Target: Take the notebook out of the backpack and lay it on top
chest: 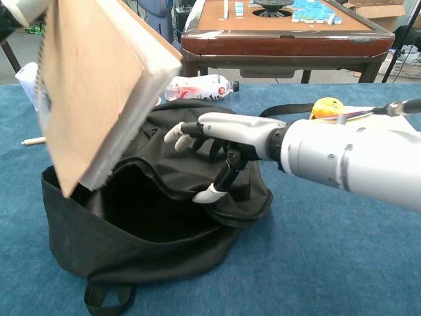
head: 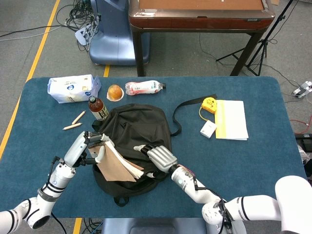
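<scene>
Brown notebook (head: 117, 165): gripped in my left hand (head: 87, 146), clear of the backpack (head: 139, 127).
Right hand (head: 158, 156): fingers spread, empty.
Placement: I judged it best laid flat, mid-bag.

A brown-covered notebook (chest: 92, 79) fills the upper left of the frame, tilted, its white page edges facing right and down, clear of the bag. At the top left corner a pale fingertip of the left hand (chest: 23, 9) touches its edge. Below it the black backpack (chest: 158, 217) gapes open on the blue table (chest: 342, 263). The right hand (chest: 220, 141) reaches in from the right, fingers spread over the backpack's upper flap.
</scene>
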`<state>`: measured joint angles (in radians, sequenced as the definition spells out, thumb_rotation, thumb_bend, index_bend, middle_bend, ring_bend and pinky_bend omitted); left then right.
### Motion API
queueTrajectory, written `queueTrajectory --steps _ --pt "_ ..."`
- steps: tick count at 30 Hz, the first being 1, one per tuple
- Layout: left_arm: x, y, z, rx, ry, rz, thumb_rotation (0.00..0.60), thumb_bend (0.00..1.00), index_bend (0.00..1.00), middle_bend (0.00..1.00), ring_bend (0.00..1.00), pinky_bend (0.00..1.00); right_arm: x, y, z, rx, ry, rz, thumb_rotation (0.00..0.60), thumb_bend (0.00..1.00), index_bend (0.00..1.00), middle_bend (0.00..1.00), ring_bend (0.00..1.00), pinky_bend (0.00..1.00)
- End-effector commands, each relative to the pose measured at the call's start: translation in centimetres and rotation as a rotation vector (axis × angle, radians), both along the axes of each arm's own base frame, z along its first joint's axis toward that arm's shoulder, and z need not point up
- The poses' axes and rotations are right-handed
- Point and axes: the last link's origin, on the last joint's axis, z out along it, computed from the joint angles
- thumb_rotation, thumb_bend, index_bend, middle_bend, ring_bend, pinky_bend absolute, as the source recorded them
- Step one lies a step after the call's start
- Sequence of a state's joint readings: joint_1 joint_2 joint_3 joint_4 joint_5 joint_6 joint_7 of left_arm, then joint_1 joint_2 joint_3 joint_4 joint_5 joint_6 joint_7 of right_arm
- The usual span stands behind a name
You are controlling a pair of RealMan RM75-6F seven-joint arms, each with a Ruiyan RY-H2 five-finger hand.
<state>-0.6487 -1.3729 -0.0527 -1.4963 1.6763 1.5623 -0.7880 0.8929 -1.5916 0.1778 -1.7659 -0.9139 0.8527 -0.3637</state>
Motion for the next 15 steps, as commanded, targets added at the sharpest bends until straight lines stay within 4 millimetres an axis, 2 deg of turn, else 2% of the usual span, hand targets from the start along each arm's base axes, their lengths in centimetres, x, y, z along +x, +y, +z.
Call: queueTrajectory --steps 1,6,9,15 --pt "-0.1 0.6 0.9 0.030 0.017 0.022 0.600 0.58 0.71 0.81 0.69 0.62 -0.7 0.7 1.5 -0.005 -0.017 0.015 0.600 0.12 0.09 0.14 0.12 0.23" --pt "-0.4 1.9 1.9 0.072 0.062 0.065 0.600 0.58 0.70 0.81 0.69 0.62 -1.8 1.0 4.4 -0.056 -0.056 0.012 0.600 0.01 0.08 0.14 0.12 0.23" --pt "-0.6 2.7 1.8 0.076 0.085 0.097 0.600 0.58 0.70 0.81 0.69 0.62 -2.6 1.2 6.4 -0.110 -0.066 0.018 0.600 0.00 0.08 0.16 0.12 0.23" --pt "-0.8 4.2 0.2 0.072 0.155 0.139 0.600 0.57 0.70 0.81 0.69 0.62 -4.6 1.6 10.8 -0.211 -0.056 0.006 0.600 0.00 0.08 0.17 0.12 0.23"
